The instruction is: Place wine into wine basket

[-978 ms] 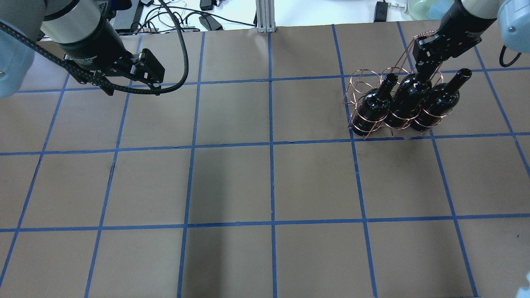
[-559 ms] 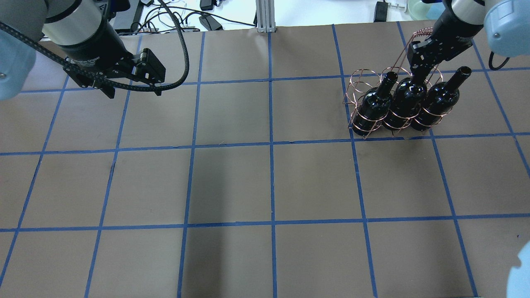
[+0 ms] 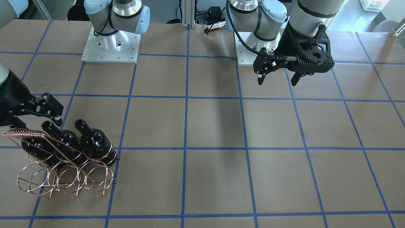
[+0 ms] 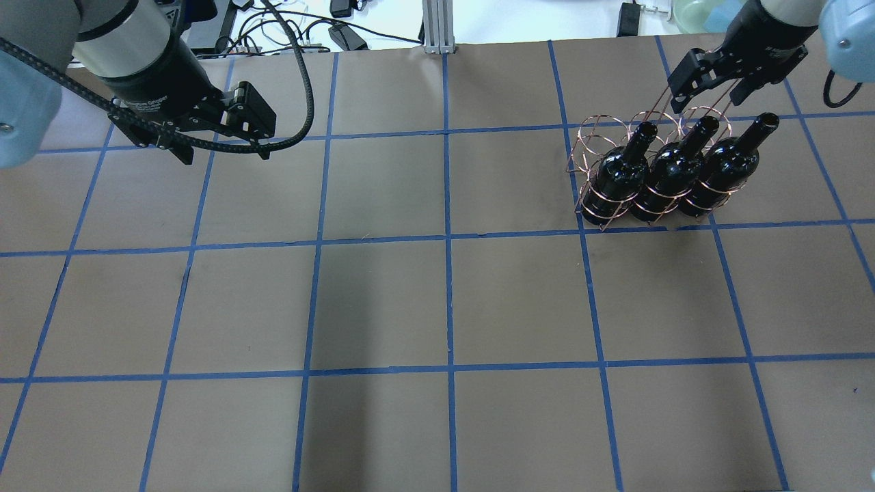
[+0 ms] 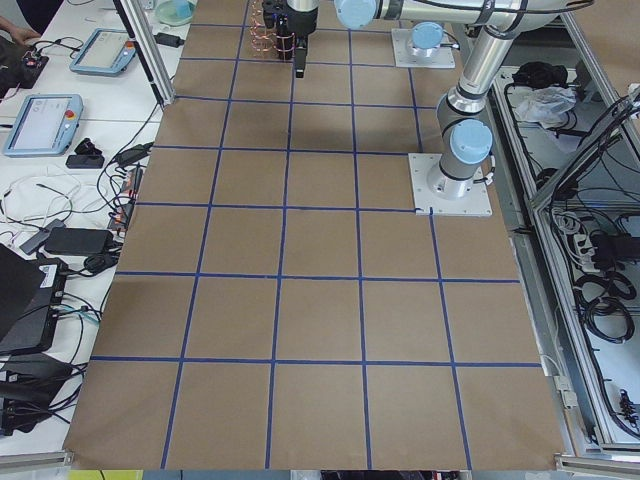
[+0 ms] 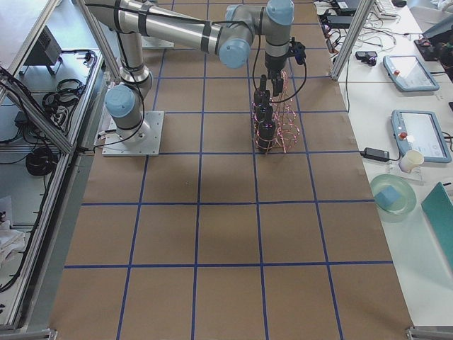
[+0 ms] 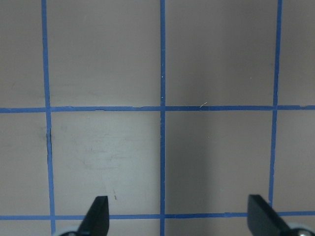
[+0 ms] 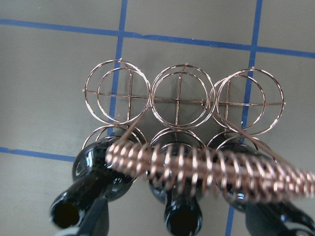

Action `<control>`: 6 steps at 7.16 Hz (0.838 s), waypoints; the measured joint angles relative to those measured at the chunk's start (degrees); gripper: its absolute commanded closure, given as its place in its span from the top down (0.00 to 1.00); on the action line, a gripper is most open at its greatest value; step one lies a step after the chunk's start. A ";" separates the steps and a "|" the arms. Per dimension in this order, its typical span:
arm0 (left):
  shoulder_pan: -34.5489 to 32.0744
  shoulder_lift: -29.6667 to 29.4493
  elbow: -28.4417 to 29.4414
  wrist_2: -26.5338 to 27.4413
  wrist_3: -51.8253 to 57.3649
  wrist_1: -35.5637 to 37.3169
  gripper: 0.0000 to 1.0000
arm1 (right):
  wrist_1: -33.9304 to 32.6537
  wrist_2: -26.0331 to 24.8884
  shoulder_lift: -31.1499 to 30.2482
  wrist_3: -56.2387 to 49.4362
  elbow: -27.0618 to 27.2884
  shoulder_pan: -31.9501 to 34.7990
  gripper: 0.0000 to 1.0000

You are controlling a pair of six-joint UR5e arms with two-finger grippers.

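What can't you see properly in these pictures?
- Front view: the handle hides the neck of one bottle.
- Right wrist view: the bottom edge cuts off the right gripper; only fingertips show.
- Left wrist view: the same for the left gripper.
- Left side view: the basket is tiny and cut by the top edge.

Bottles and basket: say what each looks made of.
Bottles: seemingly glass, glossy black. Sharp highlights glint on their shoulders, and no label shows.
Basket: probably thin metal wire with a shiny copper-coloured finish. It is bent into open round loops, and a coil of the same wire is wound along the handle.
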 measured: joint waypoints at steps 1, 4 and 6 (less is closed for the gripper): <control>0.01 0.00 0.00 -0.06 0.00 -0.02 1.00 | 5.73 -0.23 -4.34 1.08 -0.74 0.34 1.00; 0.01 -0.05 0.00 -0.13 0.00 -0.07 1.00 | 15.75 -3.20 -11.64 13.40 -2.13 6.46 1.00; -0.01 0.00 0.00 0.03 0.00 -0.22 1.00 | 16.50 -4.67 -11.39 20.58 -1.87 13.12 1.00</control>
